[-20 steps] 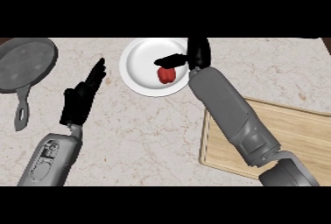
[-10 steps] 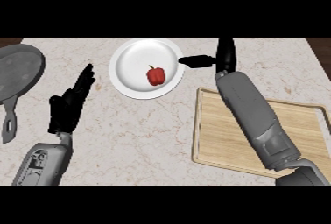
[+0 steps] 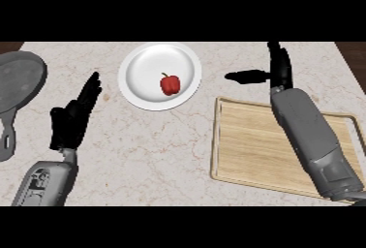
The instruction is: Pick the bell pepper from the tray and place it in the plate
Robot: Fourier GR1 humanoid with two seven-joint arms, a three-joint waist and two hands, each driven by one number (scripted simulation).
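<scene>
A red bell pepper [image 3: 169, 84] lies on the white plate [image 3: 146, 65], right of the plate's middle. The wooden tray [image 3: 261, 147] at the right holds nothing I can see. My right hand [image 3: 277, 66] is open above the tray's far edge, thumb pointing left toward the plate, well clear of the pepper. At the left, my left hand [image 3: 73, 118] rests open with fingers pointing up, left of the plate and touching nothing.
A grey frying pan [image 3: 17, 82] sits at the far left, its handle running down toward me. The marble counter [image 3: 160, 145] stretches between the hands. My right forearm [image 3: 311, 140] lies across the tray.
My right hand let go of the pepper on the plate and drew back to the right, over the tray's far edge. The left hand kept its pose.
</scene>
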